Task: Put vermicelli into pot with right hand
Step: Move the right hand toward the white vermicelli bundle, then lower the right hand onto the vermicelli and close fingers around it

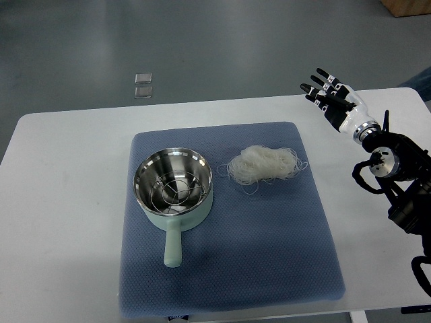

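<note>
A loose nest of white vermicelli [263,164] lies on the blue mat, just right of the pot. The pot [173,186] is pale green with a steel inside and a wire rack at its bottom; its handle points toward the near edge. My right hand [329,97] hovers above the table's far right part, up and to the right of the vermicelli, fingers spread and holding nothing. Its arm comes in from the right edge. The left arm does not show.
The blue mat [269,256] covers the middle of the white table [60,202]. Two small clear squares [143,85] lie on the grey floor beyond the table's far edge. A brown box corner [407,7] shows at the top right.
</note>
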You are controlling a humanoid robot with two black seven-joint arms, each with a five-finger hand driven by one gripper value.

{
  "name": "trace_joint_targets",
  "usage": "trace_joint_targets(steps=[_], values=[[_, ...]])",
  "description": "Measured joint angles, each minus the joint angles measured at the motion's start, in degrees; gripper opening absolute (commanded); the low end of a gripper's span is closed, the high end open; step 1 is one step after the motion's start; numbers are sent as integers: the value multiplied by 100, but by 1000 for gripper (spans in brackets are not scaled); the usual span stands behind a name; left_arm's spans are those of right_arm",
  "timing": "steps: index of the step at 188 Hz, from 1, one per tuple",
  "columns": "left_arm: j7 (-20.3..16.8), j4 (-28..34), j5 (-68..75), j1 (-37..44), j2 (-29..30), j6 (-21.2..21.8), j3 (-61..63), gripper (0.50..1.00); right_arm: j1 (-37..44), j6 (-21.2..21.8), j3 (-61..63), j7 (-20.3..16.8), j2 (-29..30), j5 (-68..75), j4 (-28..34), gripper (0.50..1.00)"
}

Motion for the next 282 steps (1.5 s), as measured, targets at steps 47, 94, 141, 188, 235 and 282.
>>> trace_joint_targets(steps=[47, 94, 141, 188, 235, 282], values=[[0, -21, 0, -2, 0, -15, -16, 1000, 0, 31, -148, 0, 1, 0, 7, 921], [0, -15, 0, -2, 0, -21, -26, 1000, -1, 265, -176, 0, -37, -23, 9, 921], [0, -4, -1, -1, 0, -21, -20, 1000, -7, 486, -326, 6, -94, -83, 28, 921], [0, -4, -1, -1, 0, -16, -26, 1000, 93, 530, -734, 54, -343, -293, 95, 921], [0, -4, -1, 0, 0, -16, -25, 1000, 280, 922, -809, 87, -584, -930, 251, 921], [0, -4, -1, 0, 0, -16, -27, 1000, 558, 1119, -1499, 145, -1197, -1841, 1026, 921]])
